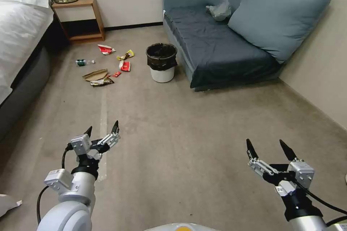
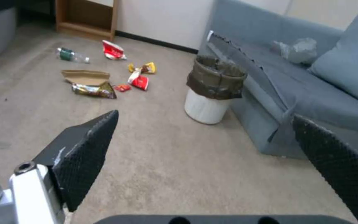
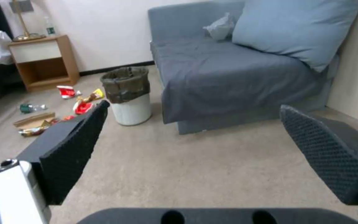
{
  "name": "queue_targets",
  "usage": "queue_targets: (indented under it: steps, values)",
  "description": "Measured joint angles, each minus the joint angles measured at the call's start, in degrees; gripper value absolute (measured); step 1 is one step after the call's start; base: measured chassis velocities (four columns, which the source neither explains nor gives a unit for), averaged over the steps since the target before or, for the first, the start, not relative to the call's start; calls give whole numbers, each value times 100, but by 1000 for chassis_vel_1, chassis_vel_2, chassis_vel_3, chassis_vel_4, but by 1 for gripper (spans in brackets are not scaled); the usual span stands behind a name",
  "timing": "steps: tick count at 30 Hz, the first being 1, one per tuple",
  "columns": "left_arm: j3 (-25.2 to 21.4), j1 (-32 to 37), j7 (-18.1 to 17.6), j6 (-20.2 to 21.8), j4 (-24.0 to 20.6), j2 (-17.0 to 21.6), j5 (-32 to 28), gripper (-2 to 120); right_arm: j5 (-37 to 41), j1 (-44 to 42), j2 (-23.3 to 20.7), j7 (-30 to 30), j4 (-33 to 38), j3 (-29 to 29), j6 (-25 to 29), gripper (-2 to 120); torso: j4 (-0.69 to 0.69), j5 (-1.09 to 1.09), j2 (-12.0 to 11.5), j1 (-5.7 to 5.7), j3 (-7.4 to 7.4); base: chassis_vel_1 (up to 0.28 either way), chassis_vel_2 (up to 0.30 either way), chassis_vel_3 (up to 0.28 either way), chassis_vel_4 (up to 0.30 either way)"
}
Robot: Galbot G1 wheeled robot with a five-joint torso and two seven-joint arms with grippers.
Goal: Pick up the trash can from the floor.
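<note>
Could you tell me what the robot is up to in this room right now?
Nothing is being handled yet. The trash can stands upright on the floor beside the sofa, with litter scattered to its other side. The left gripper and right gripper are both open and empty, held out low in front of the robot, well short of the can.

I see a smooth white plastic trash can (image 1: 162, 74) with crinkled glossy black liner on matt short-pile floor (image 1: 188, 133).

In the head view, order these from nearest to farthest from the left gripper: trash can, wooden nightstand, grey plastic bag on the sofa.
From the left gripper:
1. Trash can, on the floor by the sofa.
2. Wooden nightstand, by the wall beside the bed.
3. Grey plastic bag, at the sofa's back.
</note>
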Motion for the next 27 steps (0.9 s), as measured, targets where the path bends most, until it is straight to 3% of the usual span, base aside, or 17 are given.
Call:
queue_targets:
  steps: [27]
  values:
    - [14,17,-75,70,-97,-67,-76,100,74,62,0,-86,-73,66,49,100,0,0,0,0,0,-88,90,88,-92]
